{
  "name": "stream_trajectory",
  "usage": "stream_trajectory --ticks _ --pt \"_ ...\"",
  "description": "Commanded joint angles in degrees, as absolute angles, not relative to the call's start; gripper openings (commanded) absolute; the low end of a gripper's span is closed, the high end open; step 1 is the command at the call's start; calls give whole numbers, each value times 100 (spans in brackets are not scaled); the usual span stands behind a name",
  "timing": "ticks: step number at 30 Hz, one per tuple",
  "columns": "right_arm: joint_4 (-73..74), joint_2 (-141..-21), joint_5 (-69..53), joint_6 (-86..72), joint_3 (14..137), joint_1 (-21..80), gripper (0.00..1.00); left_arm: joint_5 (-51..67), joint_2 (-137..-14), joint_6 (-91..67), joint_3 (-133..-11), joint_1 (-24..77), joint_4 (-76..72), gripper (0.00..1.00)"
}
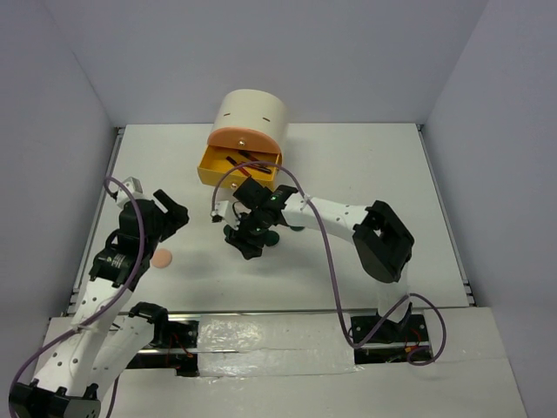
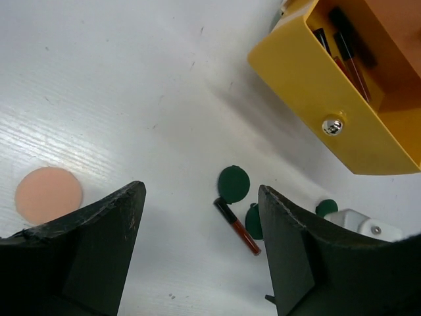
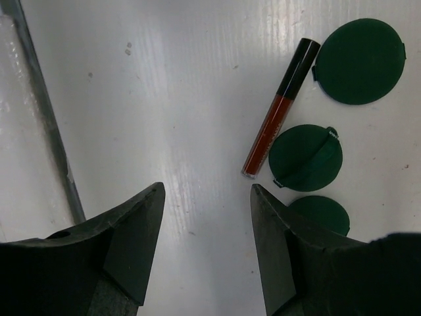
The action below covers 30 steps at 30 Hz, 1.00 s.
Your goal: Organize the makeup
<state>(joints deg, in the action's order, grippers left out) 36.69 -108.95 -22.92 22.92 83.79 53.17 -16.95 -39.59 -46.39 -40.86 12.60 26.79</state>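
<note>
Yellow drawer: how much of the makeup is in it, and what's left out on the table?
Done: a few dark-red sticks lie in the open yellow drawer. In hand: nothing; the left gripper and right gripper are both open and empty. Left: one loose stick, at least three green discs beside it and the peach puff, all on the table.

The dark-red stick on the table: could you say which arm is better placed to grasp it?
Likely right: the right claw hovers open, close above the stick; the left claw is farther off.
</note>
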Motion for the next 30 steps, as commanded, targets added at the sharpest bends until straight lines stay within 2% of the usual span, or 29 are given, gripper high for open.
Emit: stream_trajectory --ticks 1,15,30 --pt "3770 -11126 -1882 2075 8902 5370 63 -1951 -3841 -4483 -4140 1230 2794 82" --pt "3832 -12190 -1064 1495 9887 5458 65 -2074 -3393 -4562 -3814 1222 3041 82" --pt "3806 -12586 -879 1555 10152 5642 64 -2180 -3463 -4518 -3867 1222 3085 83"
